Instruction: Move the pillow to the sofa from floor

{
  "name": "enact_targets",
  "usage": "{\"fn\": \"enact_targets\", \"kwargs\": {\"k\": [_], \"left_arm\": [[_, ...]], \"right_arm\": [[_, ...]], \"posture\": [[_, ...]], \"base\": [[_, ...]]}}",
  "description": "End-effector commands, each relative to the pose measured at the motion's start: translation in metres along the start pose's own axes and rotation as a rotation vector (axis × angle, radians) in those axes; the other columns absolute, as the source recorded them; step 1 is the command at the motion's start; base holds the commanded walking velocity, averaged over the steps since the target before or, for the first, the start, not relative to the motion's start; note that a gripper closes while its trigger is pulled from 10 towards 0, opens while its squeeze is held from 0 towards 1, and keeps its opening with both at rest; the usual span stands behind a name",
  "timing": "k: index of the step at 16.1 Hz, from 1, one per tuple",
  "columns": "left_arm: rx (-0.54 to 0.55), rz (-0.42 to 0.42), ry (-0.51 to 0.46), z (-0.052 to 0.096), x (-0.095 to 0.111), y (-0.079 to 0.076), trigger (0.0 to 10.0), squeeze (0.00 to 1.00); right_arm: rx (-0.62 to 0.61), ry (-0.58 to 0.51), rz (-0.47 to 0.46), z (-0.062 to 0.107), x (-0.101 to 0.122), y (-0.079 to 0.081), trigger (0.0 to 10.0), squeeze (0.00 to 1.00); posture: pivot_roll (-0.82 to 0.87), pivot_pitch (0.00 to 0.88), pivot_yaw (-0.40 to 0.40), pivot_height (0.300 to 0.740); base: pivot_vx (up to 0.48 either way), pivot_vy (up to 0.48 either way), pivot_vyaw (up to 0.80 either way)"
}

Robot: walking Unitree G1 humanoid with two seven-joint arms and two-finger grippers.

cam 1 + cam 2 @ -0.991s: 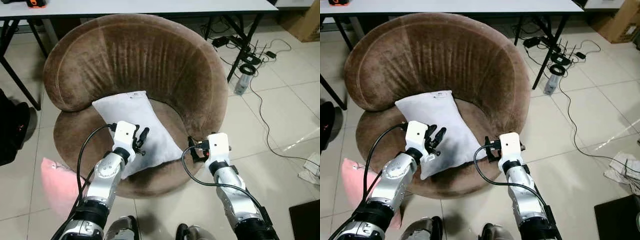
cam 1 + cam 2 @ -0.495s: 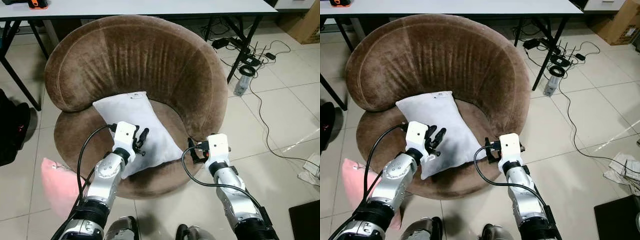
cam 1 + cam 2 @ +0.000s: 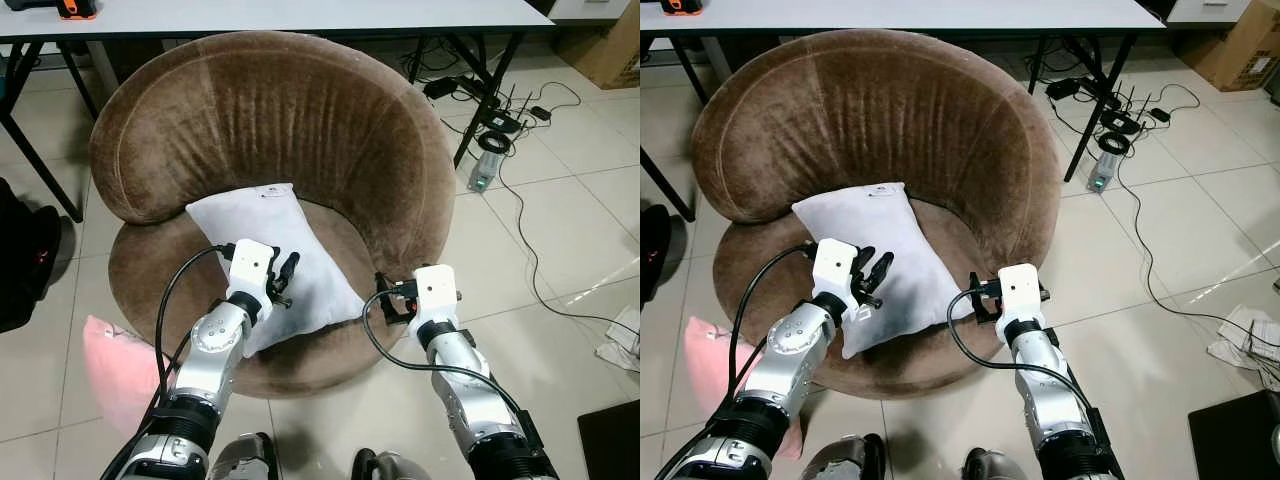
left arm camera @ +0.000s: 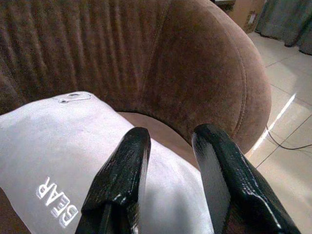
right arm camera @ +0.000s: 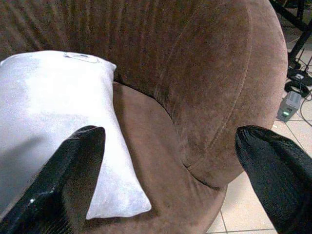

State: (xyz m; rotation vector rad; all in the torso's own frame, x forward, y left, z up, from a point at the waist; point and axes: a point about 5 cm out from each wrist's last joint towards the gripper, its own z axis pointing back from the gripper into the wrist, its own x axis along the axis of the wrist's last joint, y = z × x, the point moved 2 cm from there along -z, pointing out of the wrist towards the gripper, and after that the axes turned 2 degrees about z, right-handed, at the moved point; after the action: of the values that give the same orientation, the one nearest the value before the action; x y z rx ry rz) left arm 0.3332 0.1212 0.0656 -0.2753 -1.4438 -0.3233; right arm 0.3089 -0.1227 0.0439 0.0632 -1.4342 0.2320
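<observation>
Pillow (image 3: 272, 260) apparently flat on sofa (image 3: 280, 120) seat

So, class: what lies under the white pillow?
The white pillow lies on the brown sofa's seat cushion, which shows around its edges. The seat directly beneath it is covered. The left pincer hovers above it, open.

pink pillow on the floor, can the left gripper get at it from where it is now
Probably not without repositioning. The left gripper sits over the white pillow on the sofa, while the pink pillow lies low beside the sofa base, behind that arm's elbow.
</observation>
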Motion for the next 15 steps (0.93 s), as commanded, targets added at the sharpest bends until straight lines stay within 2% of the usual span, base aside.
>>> {"fn": "enact_targets", "kwargs": {"k": [1, 9, 12, 15], "left_arm": [[-0.019, -0.013, 0.008, -0.001, -0.001, -0.005, 10.0, 0.00], [-0.038, 0.010, 0.007, -0.005, -0.002, -0.012, 10.0, 0.00], [-0.032, 0.007, 0.005, -0.006, -0.001, -0.011, 10.0, 0.00], [-0.033, 0.005, 0.006, -0.006, -0.001, -0.011, 10.0, 0.00]], "right_arm": [[-0.012, 0.011, 0.002, 0.001, -0.001, -0.007, 10.0, 0.00], [0.011, 0.007, 0.048, -0.001, 0.006, -0.023, 10.0, 0.00], [0.030, 0.006, 0.053, -0.003, 0.009, -0.024, 10.0, 0.00], [0.209, 0.047, 0.121, -0.003, 0.012, -0.018, 10.0, 0.00]], "posture": [[0.10, 0.115, -0.058, 0.740], [0.08, 0.110, -0.080, 0.740], [0.08, 0.113, -0.076, 0.740], [0.08, 0.113, -0.075, 0.740]], "base": [[0.000, 0.000, 0.00], [0.000, 0.000, 0.00], [0.000, 0.000, 0.00], [0.000, 0.000, 0.00]]}}
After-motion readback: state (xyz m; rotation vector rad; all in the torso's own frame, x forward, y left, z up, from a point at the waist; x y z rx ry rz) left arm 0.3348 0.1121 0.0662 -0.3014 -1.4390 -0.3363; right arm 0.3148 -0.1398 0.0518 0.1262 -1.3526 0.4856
